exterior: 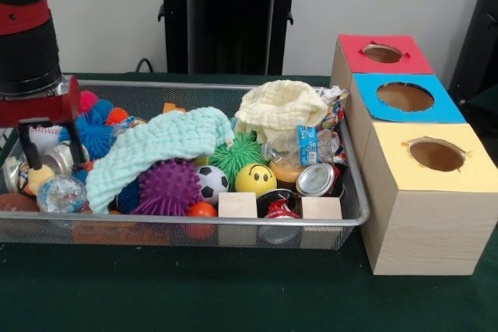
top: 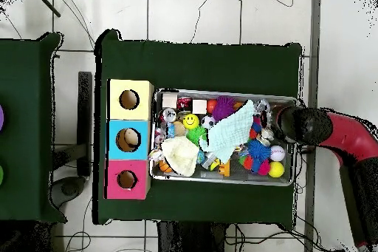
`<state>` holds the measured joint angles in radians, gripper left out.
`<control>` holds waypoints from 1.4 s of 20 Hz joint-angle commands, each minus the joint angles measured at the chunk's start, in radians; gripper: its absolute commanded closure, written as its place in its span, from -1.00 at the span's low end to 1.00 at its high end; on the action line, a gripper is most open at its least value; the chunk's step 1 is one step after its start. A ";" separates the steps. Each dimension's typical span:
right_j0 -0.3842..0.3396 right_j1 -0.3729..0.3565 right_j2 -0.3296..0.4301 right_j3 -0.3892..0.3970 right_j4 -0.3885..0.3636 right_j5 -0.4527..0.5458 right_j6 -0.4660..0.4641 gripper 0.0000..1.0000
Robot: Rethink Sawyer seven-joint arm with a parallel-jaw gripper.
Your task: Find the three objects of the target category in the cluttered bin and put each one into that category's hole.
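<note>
Now down in the wire bin [exterior: 233,221] at 9 o'clock, hand [exterior: 51,151] spread apart over a crushed can [exterior: 58,159], with the three holed boxes [exterior: 426,178] far off at 3 o'clock.

Bright even indoor light, soft shadows, slight blur, no strong glare

Bin [exterior: 354,215]: fine wire mesh, smooth metal rim. Table cover [exterior: 233,293]: matt dark green cloth. Boxes [exterior: 424,223]: pale wood grain sides, matt coloured paper tops. Mint cloth [exterior: 148,149] and cream cloth [exterior: 280,110]: soft, waffle-textured. Purple ball [exterior: 166,186]: spiky rubber. Can [exterior: 315,179]: shiny metal. Two wood blocks [exterior: 237,205]: smooth.
</note>
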<state>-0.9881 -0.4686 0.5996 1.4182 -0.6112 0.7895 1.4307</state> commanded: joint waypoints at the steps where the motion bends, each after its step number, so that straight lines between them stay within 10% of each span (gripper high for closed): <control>1: -0.026 -0.006 0.045 0.007 -0.052 0.076 -0.324 -1.00; 28: -0.060 0.185 0.056 -0.040 -0.207 -0.191 -0.246 -1.00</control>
<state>-1.0383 -0.3534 0.5996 1.4174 -0.7447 0.6764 1.4303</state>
